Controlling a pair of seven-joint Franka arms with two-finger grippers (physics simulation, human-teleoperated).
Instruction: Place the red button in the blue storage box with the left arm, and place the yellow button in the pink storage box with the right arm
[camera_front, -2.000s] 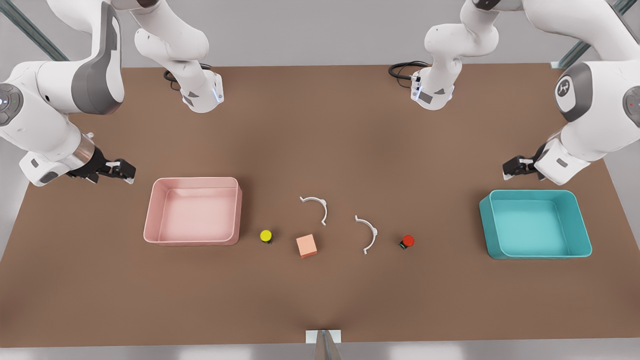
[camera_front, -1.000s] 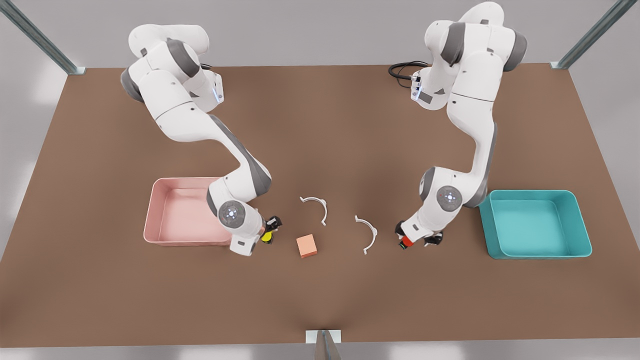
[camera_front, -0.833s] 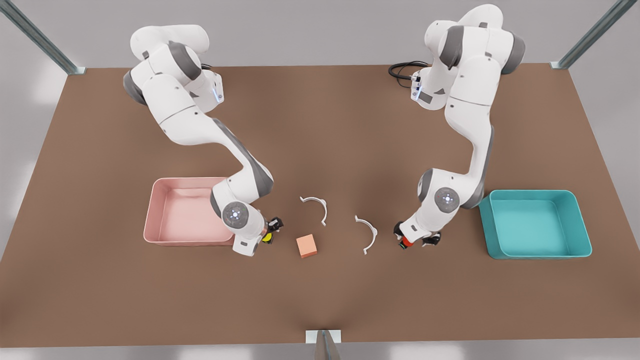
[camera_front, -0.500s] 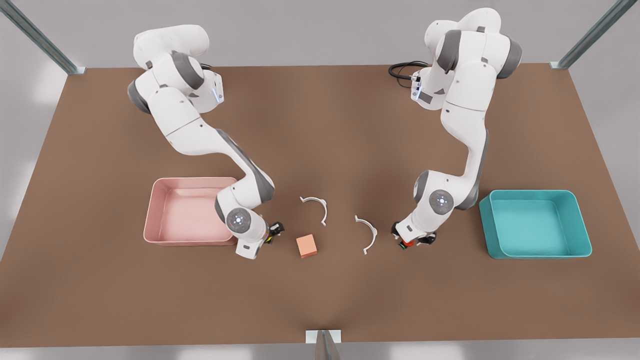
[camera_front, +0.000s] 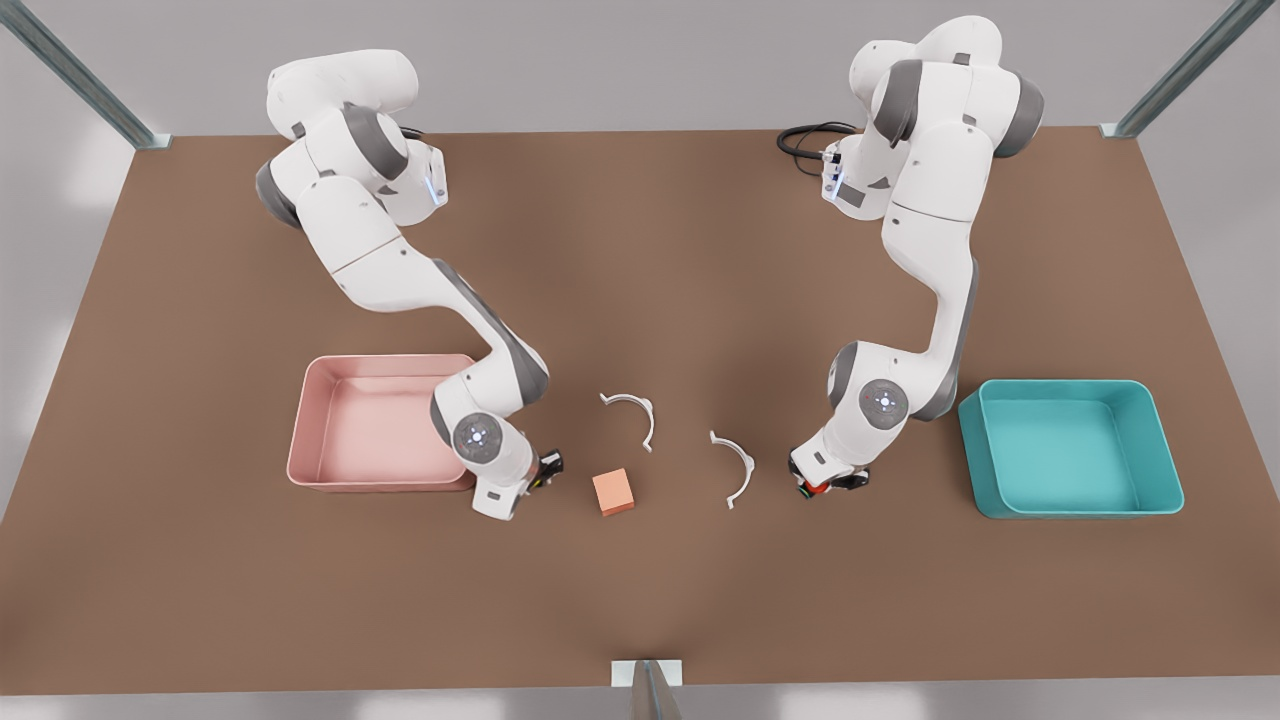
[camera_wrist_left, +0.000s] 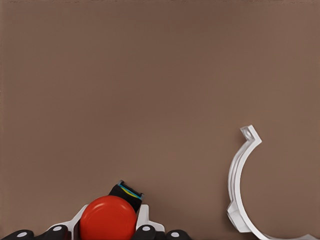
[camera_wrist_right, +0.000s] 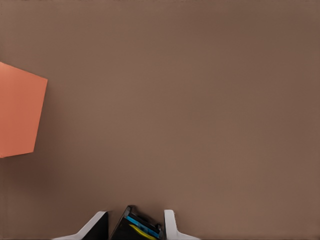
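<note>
Left gripper (camera_front: 822, 486): down at table (camera_front: 640, 250) level, on the front view's right, just beside the blue storage box's side that faces the table's middle; its fingers (camera_wrist_left: 145, 231) sit on either side of the red button, pinching it.
Red button (camera_wrist_left: 108, 219): on the table between the left fingers, apart from the blue storage box.
Blue storage box (camera_front: 1070, 448): near the table's edge on the front view's right, nothing inside.
Right gripper (camera_front: 540, 474): low over the table, by the pink storage box's corner nearest the table's middle; its fingers (camera_wrist_right: 169, 225) close around the yellow button, pinching it.
Yellow button (camera_wrist_right: 142, 229): between the right fingers, outside the pink storage box.
Pink storage box (camera_front: 385, 422): toward the table's edge on the front view's left, nothing inside.
Orange cube (camera_front: 613, 491): on the table, just beside the right gripper.
White curved clips: one (camera_front: 632, 412) and another (camera_front: 738, 466) near the table's middle, between the two grippers.
</note>
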